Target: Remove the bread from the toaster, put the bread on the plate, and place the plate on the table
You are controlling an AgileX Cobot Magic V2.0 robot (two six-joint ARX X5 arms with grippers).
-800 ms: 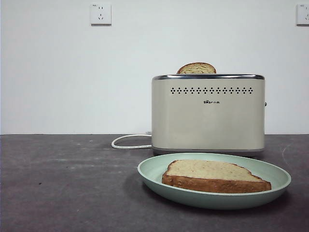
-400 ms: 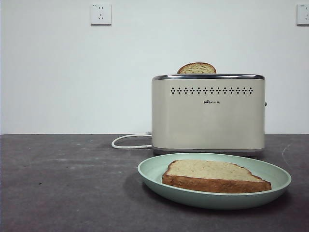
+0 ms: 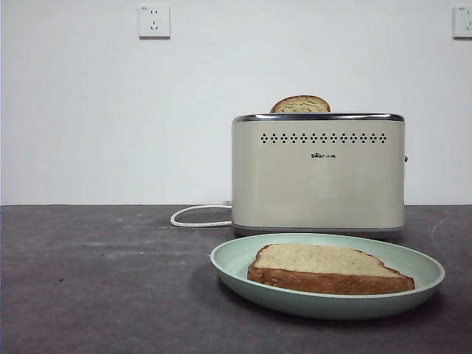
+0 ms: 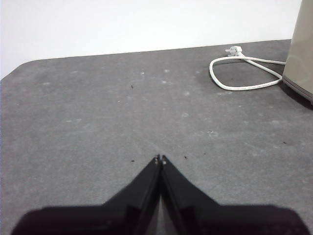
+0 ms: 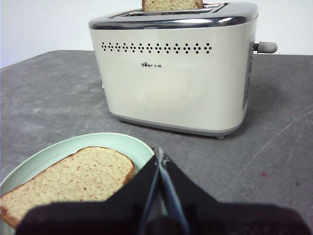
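The bread [image 3: 328, 267] lies flat on the pale green plate [image 3: 225, 269], which rests on the dark grey table [image 3: 96, 287] in front of the cream toaster [image 3: 317, 181]. In the right wrist view my right gripper [image 5: 159, 155] is shut and empty, its tips just over the plate's rim [image 5: 124, 139] beside the bread [image 5: 68, 178], with the toaster [image 5: 176, 88] behind. My left gripper [image 4: 160, 158] is shut and empty above bare table, away from the toaster's corner [image 4: 304, 58]. Neither arm shows in the front view.
A second slice [image 3: 300, 104] pokes up from the toaster's slot [image 5: 172, 5]. The white cord [image 3: 195, 216] loops on the table left of the toaster [image 4: 244, 73]. The toaster's lever [image 5: 264, 47] sticks out at its side. A wall socket [image 3: 153, 21] is high on the white wall.
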